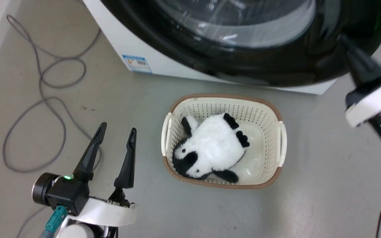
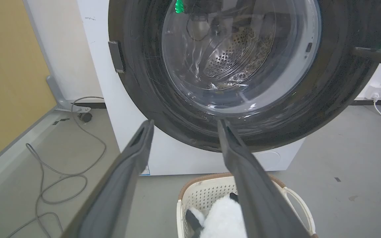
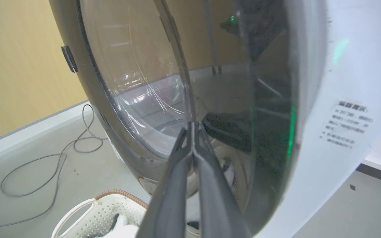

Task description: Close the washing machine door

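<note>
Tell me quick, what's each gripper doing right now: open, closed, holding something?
Left gripper: open, holding nothing.
Right gripper: closed, empty, tips at the washing machine door.

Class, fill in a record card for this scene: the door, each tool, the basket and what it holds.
door: round, black-rimmed, clear glass; drum seen through it; latched or not, cannot tell
left tool: open, empty, above the floor, left of the basket
right tool: shut, tips at the door's rim
basket: cream, on the floor before the machine
contents: black-and-white plush toy
</note>
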Tool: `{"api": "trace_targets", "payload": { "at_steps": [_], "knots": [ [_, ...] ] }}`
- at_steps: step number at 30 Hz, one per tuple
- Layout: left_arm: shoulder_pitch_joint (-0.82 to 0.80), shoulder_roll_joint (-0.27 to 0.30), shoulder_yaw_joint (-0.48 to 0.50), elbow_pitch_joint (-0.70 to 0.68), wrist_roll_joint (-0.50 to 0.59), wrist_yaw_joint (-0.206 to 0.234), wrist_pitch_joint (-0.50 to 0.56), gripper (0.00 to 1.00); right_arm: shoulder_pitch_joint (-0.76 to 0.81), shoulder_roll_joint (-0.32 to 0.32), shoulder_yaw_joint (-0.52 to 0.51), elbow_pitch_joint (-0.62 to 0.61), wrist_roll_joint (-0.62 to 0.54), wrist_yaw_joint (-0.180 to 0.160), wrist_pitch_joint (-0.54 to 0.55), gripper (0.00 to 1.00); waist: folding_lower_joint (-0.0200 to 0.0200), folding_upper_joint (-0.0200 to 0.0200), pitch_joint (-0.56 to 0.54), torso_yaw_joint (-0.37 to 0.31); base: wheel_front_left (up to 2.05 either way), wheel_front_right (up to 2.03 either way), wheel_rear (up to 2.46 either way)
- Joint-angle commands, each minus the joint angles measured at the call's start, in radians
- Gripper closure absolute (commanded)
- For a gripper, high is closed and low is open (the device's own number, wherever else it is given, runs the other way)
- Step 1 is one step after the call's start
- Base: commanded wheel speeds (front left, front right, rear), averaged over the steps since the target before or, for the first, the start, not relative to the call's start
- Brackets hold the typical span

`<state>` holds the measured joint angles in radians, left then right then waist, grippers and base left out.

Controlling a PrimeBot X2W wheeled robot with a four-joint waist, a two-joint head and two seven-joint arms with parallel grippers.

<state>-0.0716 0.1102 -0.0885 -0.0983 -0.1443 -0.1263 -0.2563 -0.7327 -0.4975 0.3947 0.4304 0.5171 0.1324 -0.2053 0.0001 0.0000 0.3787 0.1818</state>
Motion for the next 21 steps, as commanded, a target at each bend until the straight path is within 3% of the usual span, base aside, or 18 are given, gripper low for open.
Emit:
{"api": "trace_targets", "payload": {
  "at_steps": [1, 8, 21],
  "knots": [
    [-0.021, -0.001, -0.003, 0.001, -0.005, -0.004, -0.005, 0.0, -0.039, -0.016, 0.003, 0.011, 0.01, -0.002, 0.007, 1.0, -0.0001, 0.0, 0.023, 0.011, 0.0, 0.0, 0.0],
    [-0.052, -0.005, -0.01, 0.002, -0.007, -0.004, -0.005, 0.0, -0.182, -0.056, 0.043, 0.076, 0.022, -0.002, 0.053, 1.0, -0.0001, 0.0, 0.072, 0.027, 0.0, 0.0, 0.0],
    [-0.082, -0.016, -0.022, 0.003, -0.009, -0.004, -0.005, 0.0, -0.361, -0.075, 0.05, 0.228, 0.066, -0.002, 0.053, 1.0, -0.0001, 0.0, 0.122, 0.053, 0.0, 0.0, 0.0]
  ]
}}
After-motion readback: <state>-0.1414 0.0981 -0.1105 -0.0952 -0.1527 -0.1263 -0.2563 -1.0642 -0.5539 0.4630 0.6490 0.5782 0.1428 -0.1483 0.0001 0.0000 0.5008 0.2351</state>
